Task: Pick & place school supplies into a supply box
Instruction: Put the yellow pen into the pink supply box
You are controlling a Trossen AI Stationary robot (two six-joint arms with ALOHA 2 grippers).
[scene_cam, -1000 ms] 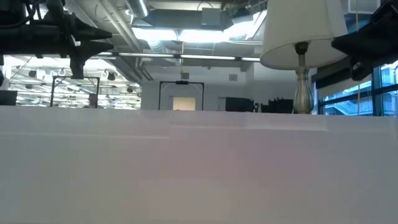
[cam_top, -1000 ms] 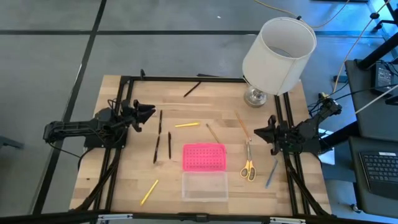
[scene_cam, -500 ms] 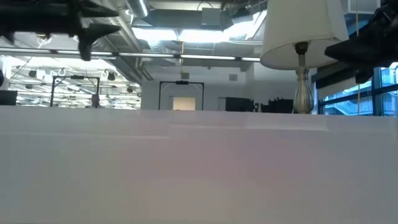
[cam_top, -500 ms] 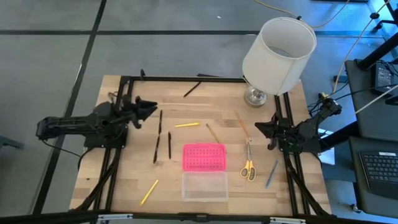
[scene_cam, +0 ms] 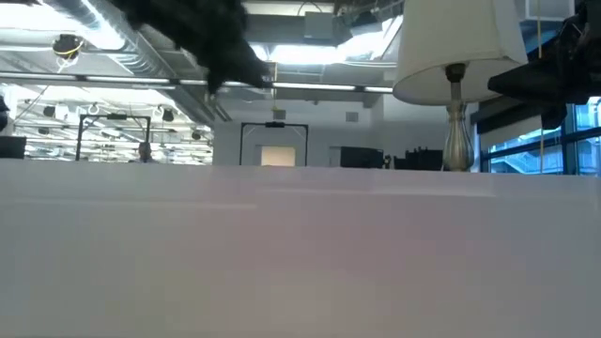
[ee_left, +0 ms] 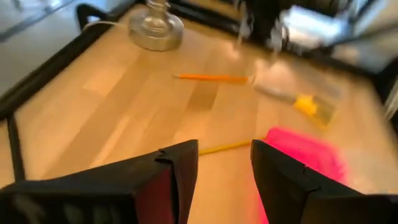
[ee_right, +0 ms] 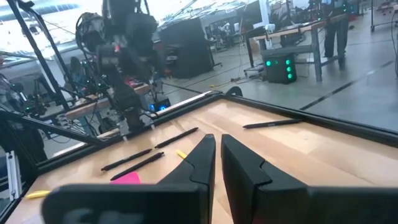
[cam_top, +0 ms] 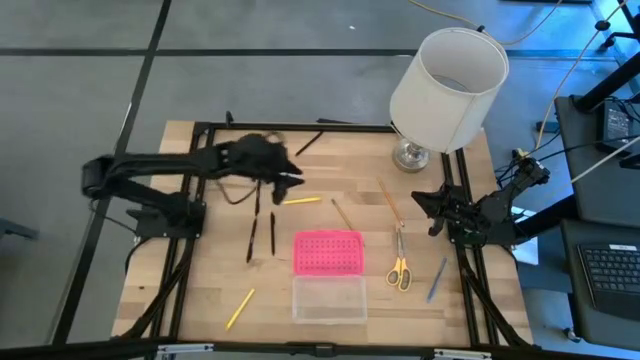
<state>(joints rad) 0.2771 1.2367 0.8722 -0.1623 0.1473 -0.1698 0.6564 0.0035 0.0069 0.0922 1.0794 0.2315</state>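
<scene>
Wood covers the table, and a black frame runs round its edge. A big lamp with a white shade stands at the far right corner.

Half a second ago the left arm was pulled back at the left edge. Now it has reached out over the table, and the left gripper hangs above the far end of the three black pens, close to the yellow pencil. Its fingers are spread apart with nothing between them. In its wrist view a brown pencil shows just past the gap between the fingers. The right arm has hardly moved. The right gripper waits by the right edge, and its fingers sit close together with only a thin gap and nothing held.

The supply box lies open in the middle of the near side. Its pink lid lies flat, and its clear base touches the lid on the near side. No supply can be seen inside the base.

All the supplies lie on the wood. The scissors with yellow handles are just right of the lid. A blue pen lies farther right. Two brown pencils lie beyond the lid. Three black pens lie left of the lid. Another black pen lies near the far edge. A second yellow pencil lies near the front left.
</scene>
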